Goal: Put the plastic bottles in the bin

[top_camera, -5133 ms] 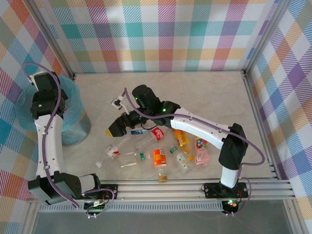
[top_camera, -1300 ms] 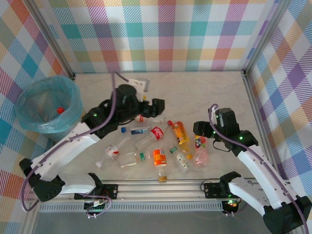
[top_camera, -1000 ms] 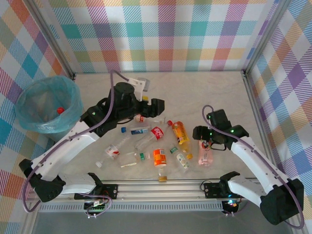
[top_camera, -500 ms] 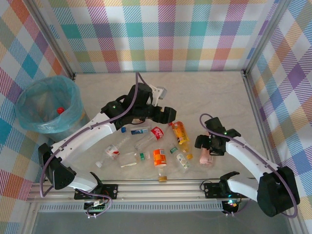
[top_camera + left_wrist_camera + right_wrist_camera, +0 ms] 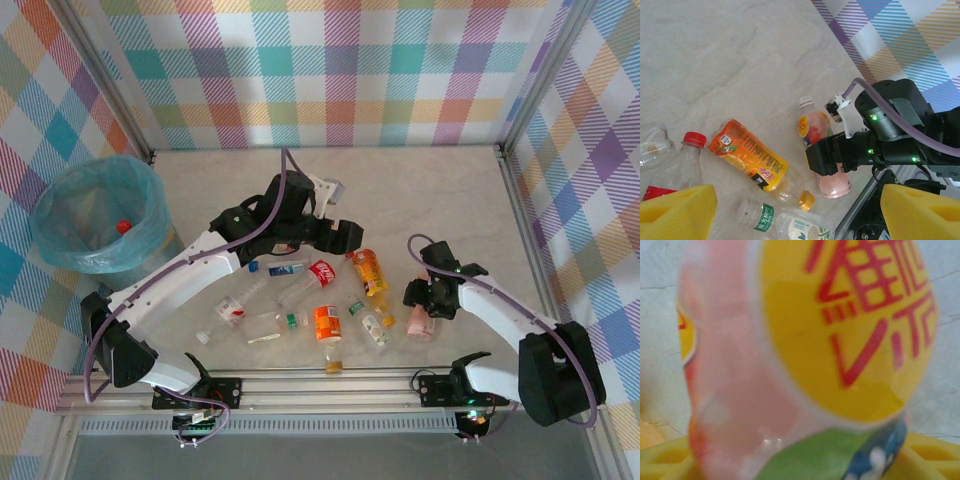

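Gripping target: your pink bottle (image 5: 812, 127) lies on its side on the table (image 5: 450, 200), directly under the right gripper (image 5: 422, 301).
Right gripper: the jaws straddle the bottle's body, and the wrist view has yellow pads low on either side of it. You cannot tell whether they are pressing on it.
Left gripper (image 5: 799, 212): fingers spread wide and holding nothing. It hovers over the pile, with the orange juice bottle (image 5: 747, 162) just below and ahead of it.
Handling: this one looks light and thin-walled, so expect it to dent under a hard squeeze. It is round and its label is glossy, so it is probably slick and could roll or squirt out if you pinch off-centre.
Where to hold: go across the fat middle of the body, on the yellow label, not the tapering neck.
Bin (image 5: 50, 235): it sits well away to the left of your right gripper, beyond the whole pile and the left arm. A red cap (image 5: 122, 226) shows inside.
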You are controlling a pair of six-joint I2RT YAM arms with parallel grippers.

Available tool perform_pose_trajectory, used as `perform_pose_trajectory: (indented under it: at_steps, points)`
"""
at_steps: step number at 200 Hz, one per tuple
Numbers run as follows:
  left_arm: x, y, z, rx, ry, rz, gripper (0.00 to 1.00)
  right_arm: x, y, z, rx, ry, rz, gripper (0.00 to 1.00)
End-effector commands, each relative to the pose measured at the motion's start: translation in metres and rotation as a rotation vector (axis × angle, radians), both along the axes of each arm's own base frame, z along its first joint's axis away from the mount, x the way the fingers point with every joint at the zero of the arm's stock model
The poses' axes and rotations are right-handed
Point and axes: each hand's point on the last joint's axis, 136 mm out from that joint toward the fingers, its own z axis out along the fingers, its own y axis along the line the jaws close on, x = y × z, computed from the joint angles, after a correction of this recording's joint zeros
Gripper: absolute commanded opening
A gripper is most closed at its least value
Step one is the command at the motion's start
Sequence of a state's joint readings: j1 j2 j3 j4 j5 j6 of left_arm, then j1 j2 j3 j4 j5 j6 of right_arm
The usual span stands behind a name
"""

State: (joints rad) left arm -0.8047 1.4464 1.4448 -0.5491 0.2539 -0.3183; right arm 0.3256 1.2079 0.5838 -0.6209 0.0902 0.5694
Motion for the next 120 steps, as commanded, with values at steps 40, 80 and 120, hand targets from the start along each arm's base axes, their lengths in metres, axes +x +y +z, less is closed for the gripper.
perform_pose_trajectory:
  at_steps: [40,80,120]
  points:
    - [-0.004,-0.001,0.026,-0.044,-0.047,-0.008,0.85,0.006,0.007,0.013,0.048,-0.052,0.033,0.58]
    - [-0.004,0.007,0.055,-0.091,-0.112,0.021,0.85,0.024,0.01,0.072,0.06,-0.262,0.122,0.58]
    - [-0.009,0.011,0.107,-0.199,-0.172,0.034,0.85,0.044,0.045,0.168,0.22,-0.594,0.307,0.56]
